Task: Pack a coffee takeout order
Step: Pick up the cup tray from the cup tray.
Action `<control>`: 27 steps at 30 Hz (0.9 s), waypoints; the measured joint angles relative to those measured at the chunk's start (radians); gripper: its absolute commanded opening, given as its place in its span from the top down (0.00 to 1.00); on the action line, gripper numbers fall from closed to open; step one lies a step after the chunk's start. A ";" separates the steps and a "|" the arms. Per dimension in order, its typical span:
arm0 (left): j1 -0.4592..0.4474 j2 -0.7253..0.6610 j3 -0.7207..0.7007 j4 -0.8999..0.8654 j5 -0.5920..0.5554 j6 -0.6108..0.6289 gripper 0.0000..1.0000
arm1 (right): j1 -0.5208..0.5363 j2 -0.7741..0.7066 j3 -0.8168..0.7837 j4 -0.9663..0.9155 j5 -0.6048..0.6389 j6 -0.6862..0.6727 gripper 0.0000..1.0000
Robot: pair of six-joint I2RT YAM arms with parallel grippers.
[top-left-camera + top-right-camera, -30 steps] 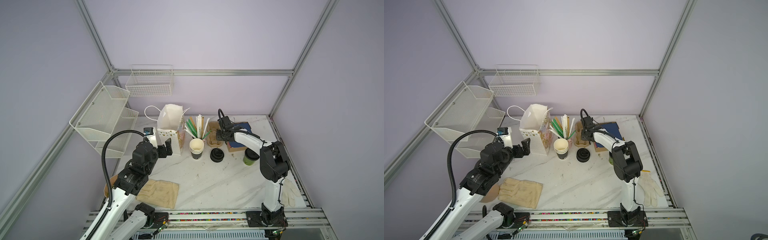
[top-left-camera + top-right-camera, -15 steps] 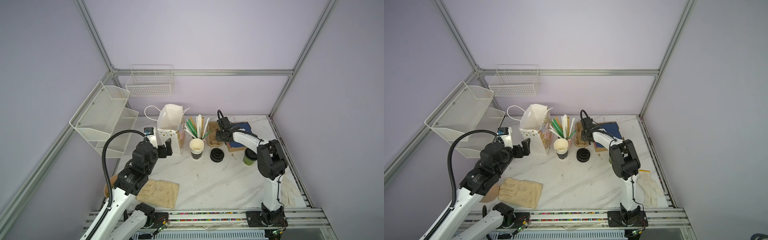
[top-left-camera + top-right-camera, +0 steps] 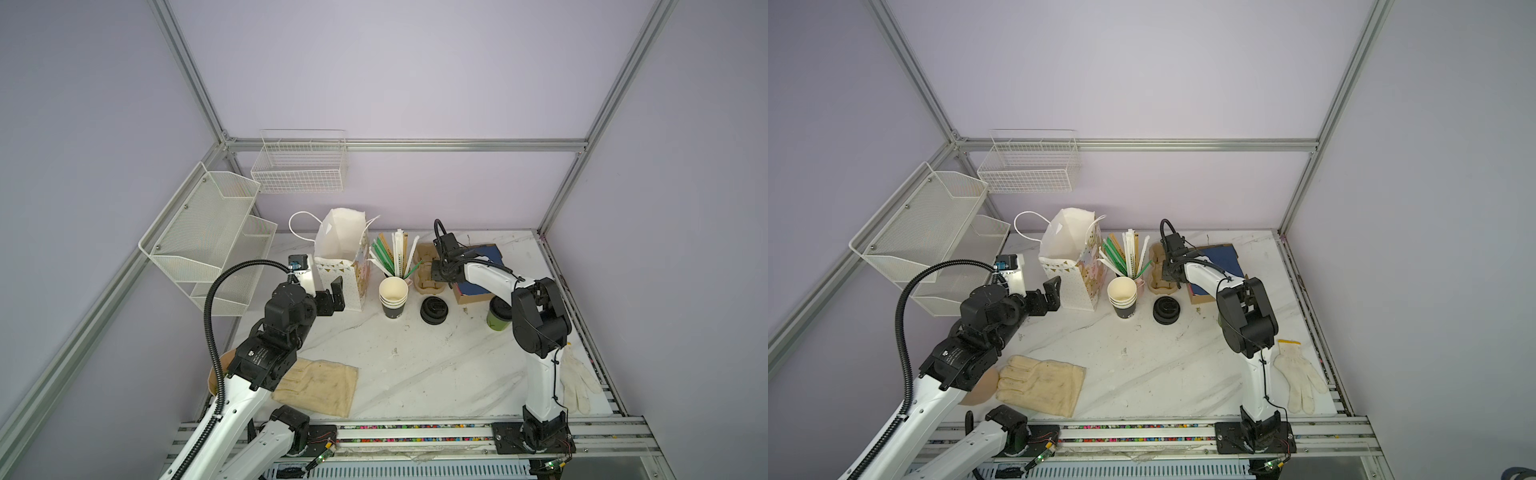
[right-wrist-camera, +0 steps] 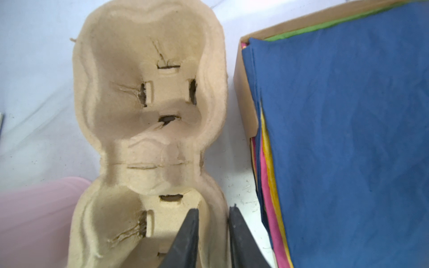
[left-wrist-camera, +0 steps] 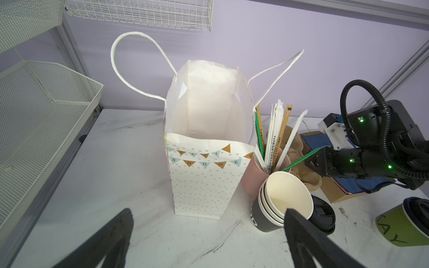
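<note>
The right claw [image 4: 213,208] is straddling the side wall of the carrier [image 4: 148,92]. One finger is sitting inside the cup well nearer the wrist, and the other is outside, in the gap beside the box [image 4: 242,92]. The jaws are standing narrow and seem to be pinching that wall, though the contact is hard to make out. The blue napkin [image 4: 348,116] is lying topmost in the box, just beside the carrier. The green cup [image 3: 496,320] is standing well apart from this claw. The left claw [image 5: 207,211] is hanging wide, holding nothing, facing the bag [image 5: 199,181].
</note>
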 measured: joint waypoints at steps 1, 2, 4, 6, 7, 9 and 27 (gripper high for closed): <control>0.000 0.000 0.000 0.000 0.000 0.000 0.00 | 0.000 0.000 0.000 0.000 0.000 0.000 0.79; 0.000 0.000 0.000 0.000 0.000 0.000 0.00 | 0.000 0.000 0.000 0.000 0.000 0.000 0.81; 0.000 0.000 0.000 0.000 0.000 0.000 0.00 | 0.000 0.000 0.000 0.000 0.000 0.000 0.83; 0.000 0.000 0.000 0.000 0.000 0.000 0.00 | 0.000 0.000 0.000 0.000 0.000 0.000 0.85; 0.000 0.000 0.000 0.000 0.000 0.000 0.00 | 0.000 0.000 0.000 0.000 0.000 0.001 0.86; 0.000 0.000 0.000 0.000 0.000 0.000 0.00 | 0.000 0.000 0.000 0.001 0.000 0.003 0.87; 0.000 -0.002 0.000 0.000 0.000 0.002 0.00 | -0.001 -0.001 0.030 0.005 -0.020 0.005 0.96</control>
